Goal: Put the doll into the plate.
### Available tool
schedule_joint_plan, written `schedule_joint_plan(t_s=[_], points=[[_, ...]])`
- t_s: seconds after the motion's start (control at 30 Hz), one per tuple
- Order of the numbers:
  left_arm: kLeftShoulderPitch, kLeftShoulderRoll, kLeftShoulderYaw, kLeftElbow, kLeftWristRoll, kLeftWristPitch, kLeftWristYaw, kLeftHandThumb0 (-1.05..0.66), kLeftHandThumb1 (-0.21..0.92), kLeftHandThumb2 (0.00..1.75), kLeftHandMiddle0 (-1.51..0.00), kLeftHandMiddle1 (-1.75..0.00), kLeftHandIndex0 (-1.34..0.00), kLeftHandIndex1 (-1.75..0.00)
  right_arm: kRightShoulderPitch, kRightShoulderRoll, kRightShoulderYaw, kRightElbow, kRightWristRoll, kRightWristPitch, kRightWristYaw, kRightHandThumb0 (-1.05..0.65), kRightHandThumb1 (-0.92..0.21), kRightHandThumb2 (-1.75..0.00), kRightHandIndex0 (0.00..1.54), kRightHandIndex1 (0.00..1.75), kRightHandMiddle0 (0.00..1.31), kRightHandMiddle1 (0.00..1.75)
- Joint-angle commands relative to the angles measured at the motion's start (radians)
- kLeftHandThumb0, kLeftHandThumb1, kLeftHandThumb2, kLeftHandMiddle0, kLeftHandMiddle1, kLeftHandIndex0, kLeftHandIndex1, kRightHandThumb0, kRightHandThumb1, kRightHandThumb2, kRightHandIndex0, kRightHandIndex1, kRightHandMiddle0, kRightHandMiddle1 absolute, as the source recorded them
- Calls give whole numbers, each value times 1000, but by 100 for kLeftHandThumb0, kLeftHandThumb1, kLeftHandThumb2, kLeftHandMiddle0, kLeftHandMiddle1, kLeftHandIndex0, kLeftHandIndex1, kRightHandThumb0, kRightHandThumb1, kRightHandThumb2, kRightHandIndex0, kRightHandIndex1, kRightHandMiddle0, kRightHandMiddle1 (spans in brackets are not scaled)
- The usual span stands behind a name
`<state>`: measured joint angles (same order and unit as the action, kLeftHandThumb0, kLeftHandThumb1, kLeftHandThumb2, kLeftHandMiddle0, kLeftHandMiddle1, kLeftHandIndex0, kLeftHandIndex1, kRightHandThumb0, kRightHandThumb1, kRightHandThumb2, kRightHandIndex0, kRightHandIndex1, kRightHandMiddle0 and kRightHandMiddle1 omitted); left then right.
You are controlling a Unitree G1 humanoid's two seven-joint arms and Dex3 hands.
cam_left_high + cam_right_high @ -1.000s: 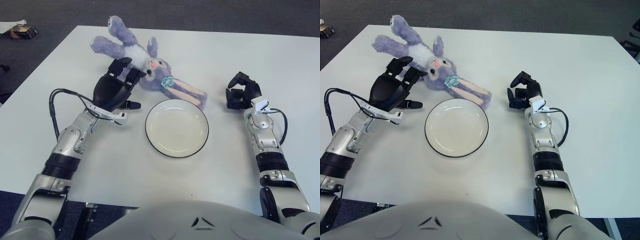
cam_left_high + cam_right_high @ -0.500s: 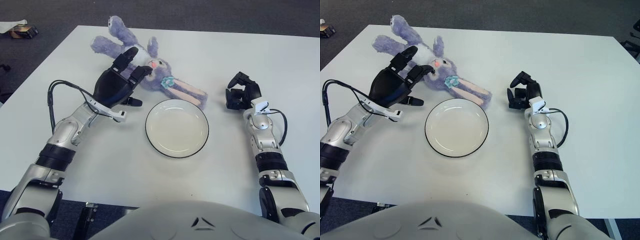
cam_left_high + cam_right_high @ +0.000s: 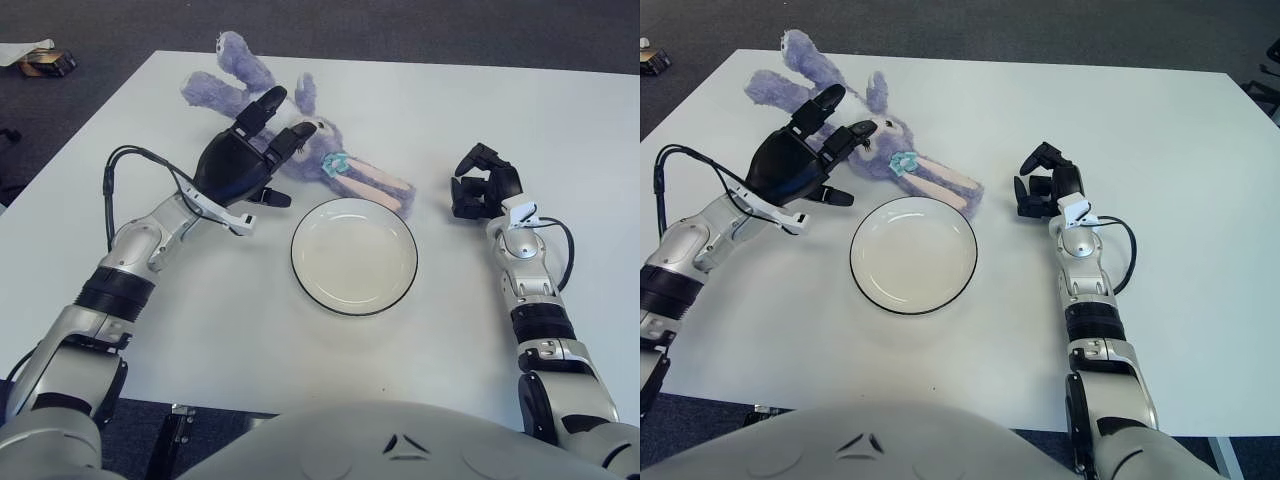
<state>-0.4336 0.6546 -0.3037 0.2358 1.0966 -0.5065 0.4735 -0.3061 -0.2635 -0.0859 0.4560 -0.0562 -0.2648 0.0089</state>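
A white bench (image 3: 250,330) fills most of the view, with dark grey carpet floor (image 3: 400,30) beyond its far edge.

The left robot hand (image 3: 245,165) is black, with its three fingers (image 3: 262,106) spread apart and holding nothing; it sits over the near side of the doll, and two fingertips overlap the doll's head and body, though the views do not settle whether they press on the plush or only hover above it. A black cable (image 3: 115,175) loops from the wrist along the silver forearm.

The purple plush rabbit doll with a white belly, pink nose and small teal bow (image 3: 320,150) lies flat on the bench, just beyond the round cream plate with a thin dark rim (image 3: 354,256) and to its far left. One long ear with a pink lining (image 3: 375,185) stretches toward the plate and ends just beside the plate's far rim, apparently not on it. The doll's legs point away, toward the far left corner of the bench. The plate itself holds nothing.

The right robot hand (image 3: 480,185) shows to the right of the plate, well apart from the doll, fingers curled in together and gripping nothing.

A small brown object (image 3: 45,62) lies on the floor, far left of the plate.
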Motion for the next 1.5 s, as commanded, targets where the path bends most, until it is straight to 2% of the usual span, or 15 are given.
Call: schedule_joint_plan(t_s=[0.0, 0.47, 0.93, 1.13, 1.47], points=[[-36, 5, -26, 25, 37, 20, 33, -100, 92, 43, 0, 0, 0, -35, 49, 10, 23, 56, -19, 46, 13, -48, -33, -130, 126, 175, 60, 175], [-149, -5, -111, 133, 141, 106, 132, -96, 89, 32, 0, 0, 0, -7, 50, 7, 32, 51, -39, 48, 2, -49, -31, -132, 126, 175, 62, 175], [-241, -20, -155, 195, 133, 148, 84, -93, 89, 31, 0, 0, 0, -1, 50, 12, 30, 42, -23, 64, 13, -48, -34, -129, 125, 175, 60, 175], [-288, -29, -171, 225, 134, 177, 41, -98, 90, 30, 0, 0, 0, 0, 48, 6, 36, 45, -42, 64, 1, -48, -34, -129, 127, 175, 60, 175], [-365, -22, -185, 288, 79, 137, -67, -99, 88, 28, 0, 0, 0, 0, 60, 12, 33, 20, -32, 78, 2, -48, -33, -129, 127, 175, 60, 175]])
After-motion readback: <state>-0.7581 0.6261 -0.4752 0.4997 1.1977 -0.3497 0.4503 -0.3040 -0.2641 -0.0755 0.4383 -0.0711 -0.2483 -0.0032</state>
